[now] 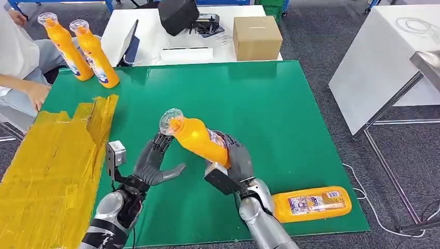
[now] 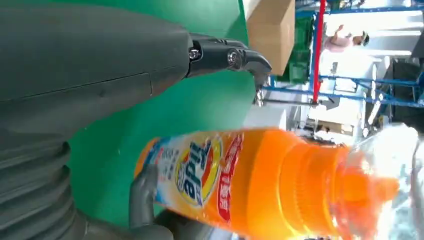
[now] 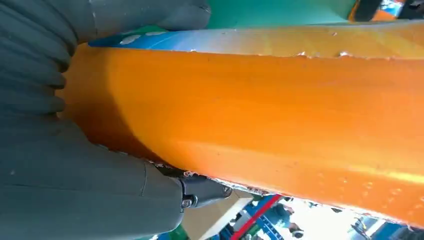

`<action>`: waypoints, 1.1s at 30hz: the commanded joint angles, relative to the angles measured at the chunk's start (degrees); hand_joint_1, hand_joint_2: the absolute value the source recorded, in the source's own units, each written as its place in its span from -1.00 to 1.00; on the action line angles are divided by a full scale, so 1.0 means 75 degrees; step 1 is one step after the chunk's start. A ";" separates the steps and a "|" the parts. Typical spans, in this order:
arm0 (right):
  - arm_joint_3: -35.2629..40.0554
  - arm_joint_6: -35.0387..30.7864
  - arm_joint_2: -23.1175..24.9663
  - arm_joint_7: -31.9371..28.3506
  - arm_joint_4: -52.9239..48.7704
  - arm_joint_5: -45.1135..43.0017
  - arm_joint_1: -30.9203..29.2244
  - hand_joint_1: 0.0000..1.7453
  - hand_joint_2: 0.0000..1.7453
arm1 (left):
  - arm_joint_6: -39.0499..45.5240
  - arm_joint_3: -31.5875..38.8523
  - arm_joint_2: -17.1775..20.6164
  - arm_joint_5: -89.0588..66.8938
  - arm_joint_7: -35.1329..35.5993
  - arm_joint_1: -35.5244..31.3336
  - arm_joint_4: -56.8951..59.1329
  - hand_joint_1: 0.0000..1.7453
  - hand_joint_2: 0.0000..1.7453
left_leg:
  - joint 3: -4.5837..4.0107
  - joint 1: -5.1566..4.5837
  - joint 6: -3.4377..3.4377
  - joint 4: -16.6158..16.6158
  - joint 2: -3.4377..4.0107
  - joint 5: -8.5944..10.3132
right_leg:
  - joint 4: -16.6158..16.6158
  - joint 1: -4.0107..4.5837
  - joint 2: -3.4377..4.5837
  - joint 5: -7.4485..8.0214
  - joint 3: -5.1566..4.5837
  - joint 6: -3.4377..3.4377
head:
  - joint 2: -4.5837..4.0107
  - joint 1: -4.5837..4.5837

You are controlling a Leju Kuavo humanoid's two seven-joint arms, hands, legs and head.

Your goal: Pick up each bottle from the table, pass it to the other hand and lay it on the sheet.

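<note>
My right hand (image 1: 236,161) grips an orange bottle (image 1: 200,139) by its lower body, tilted over the green mat with its clear cap pointing up and left. The same bottle (image 2: 260,180) crosses the left wrist view, and its orange side (image 3: 260,115) lies against my right hand (image 3: 75,150). My left hand (image 1: 155,162) is spread just below the bottle's neck, fingers apart, holding nothing; its fingers (image 2: 230,57) stand clear of the bottle. Another orange bottle (image 1: 310,203) lies flat near the mat's front right corner. Two more bottles (image 1: 78,49) stand at the far left corner. The yellow sheet (image 1: 52,166) lies at the left.
A person's arm (image 1: 31,91) reaches in at the far left beside the sheet. Behind the green mat (image 1: 290,114) a white table carries a cardboard box (image 1: 257,37), a black device (image 1: 179,15) and a laptop (image 1: 129,44). A white table (image 1: 384,62) stands at the right.
</note>
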 commanded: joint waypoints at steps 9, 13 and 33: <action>0.0430 -0.0040 0.0246 0.0086 0.0664 0.0271 -0.0440 1.00 1.00 | -0.0168 -0.0401 0.0084 0.0345 0.0058 -0.0117 -0.0043 -1.00 1.00 | 0.0013 0.0009 -0.0004 0.0004 0.0015 -0.0008 | -0.0002 0.0011 0.0005 -0.0003 0.0014 -0.0013 | 0.0000 0.0000; 0.0847 -0.0097 0.0489 0.0083 0.1171 0.0424 -0.0538 1.00 1.00 | -0.0058 -0.0456 0.0065 0.0507 0.0158 -0.0269 0.0033 -1.00 1.00 | 0.0015 0.0010 -0.0005 0.0003 0.0017 -0.0007 | -0.0002 0.0012 0.0007 -0.0001 0.0015 -0.0014 | 0.0000 0.0000; 0.2193 -0.0441 0.0597 0.0364 0.2248 0.0179 -0.0662 1.00 1.00 | 0.0136 0.0025 -0.0013 0.1337 0.0216 -0.0543 0.0195 -1.00 1.00 | 0.0016 0.0011 -0.0006 -0.0002 0.0006 -0.0002 | -0.0007 0.0013 -0.0002 0.0000 0.0018 -0.0014 | 0.0000 0.0003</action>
